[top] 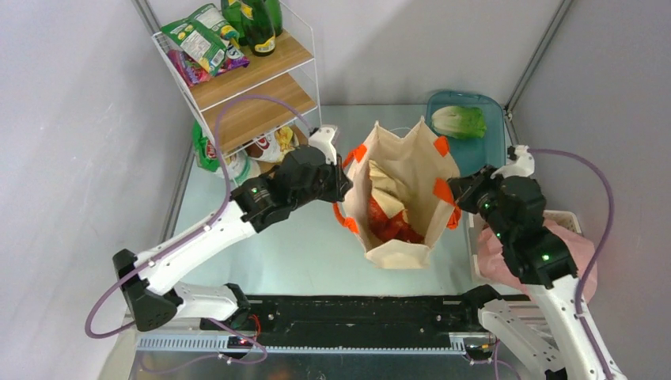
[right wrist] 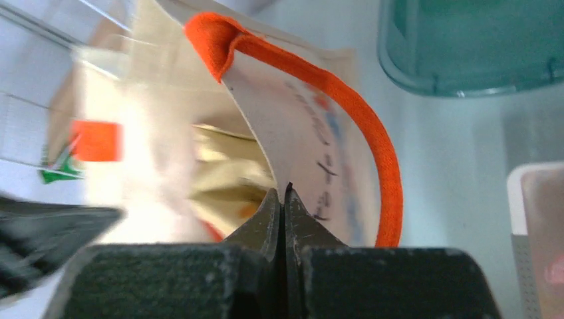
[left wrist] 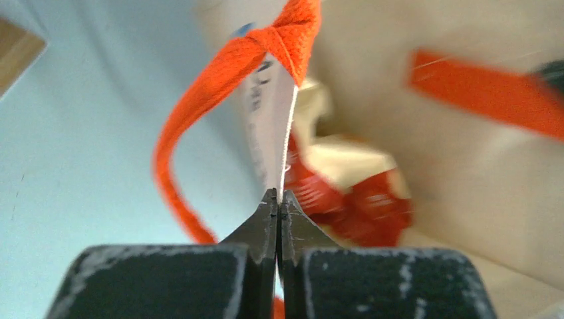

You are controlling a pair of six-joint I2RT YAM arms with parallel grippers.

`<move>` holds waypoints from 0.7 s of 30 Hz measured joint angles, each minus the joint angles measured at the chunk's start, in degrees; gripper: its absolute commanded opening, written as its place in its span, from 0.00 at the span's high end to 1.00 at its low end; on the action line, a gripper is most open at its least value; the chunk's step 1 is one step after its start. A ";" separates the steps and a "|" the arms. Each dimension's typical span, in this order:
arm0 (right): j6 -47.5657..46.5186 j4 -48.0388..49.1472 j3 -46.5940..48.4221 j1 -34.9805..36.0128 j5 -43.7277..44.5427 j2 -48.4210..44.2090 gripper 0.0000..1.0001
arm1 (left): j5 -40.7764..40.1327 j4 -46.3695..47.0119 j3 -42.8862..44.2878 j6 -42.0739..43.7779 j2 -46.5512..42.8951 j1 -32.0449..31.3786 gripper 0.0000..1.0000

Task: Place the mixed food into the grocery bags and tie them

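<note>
The beige tote [top: 411, 158] with orange handles stands open mid-table. Red and cream packets [top: 392, 215] lie inside it. My left gripper [top: 346, 184] is shut on the tote's left rim; in the left wrist view the gripper [left wrist: 279, 194] pinches the thin fabric edge just below the orange handle [left wrist: 199, 93]. My right gripper [top: 456, 195] is shut on the tote's right rim, and the gripper [right wrist: 282, 193] clamps the fabric beside the other orange handle [right wrist: 382, 153]. The lettuce head [top: 459, 121] lies on the teal tray [top: 483, 154]. The pink bag [top: 576, 247] lies crumpled under my right arm.
A wire shelf [top: 253, 87] with green bottles [top: 257, 28] and snack packets [top: 198, 39] stands at the back left, close to my left arm. A white basket [top: 563, 216] holds the pink bag at the right edge. Grey walls close in on both sides.
</note>
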 measured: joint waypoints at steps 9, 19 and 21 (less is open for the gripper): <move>-0.55 1.09 0.31 -0.33 -0.39 1.33 1.00 | -0.85 -2.84 -5.22 -0.17 -1.68 1.86 1.00; -2.84 1.95 -4.94 -1.99 -3.56 7.85 0.47 | -2.40 -4.39 -4.52 0.68 -7.96 5.77 1.00; -4.52 2.49 -4.09 -1.90 -6.54 7.23 0.38 | -1.95 -4.35 -4.52 0.74 -5.79 5.92 1.00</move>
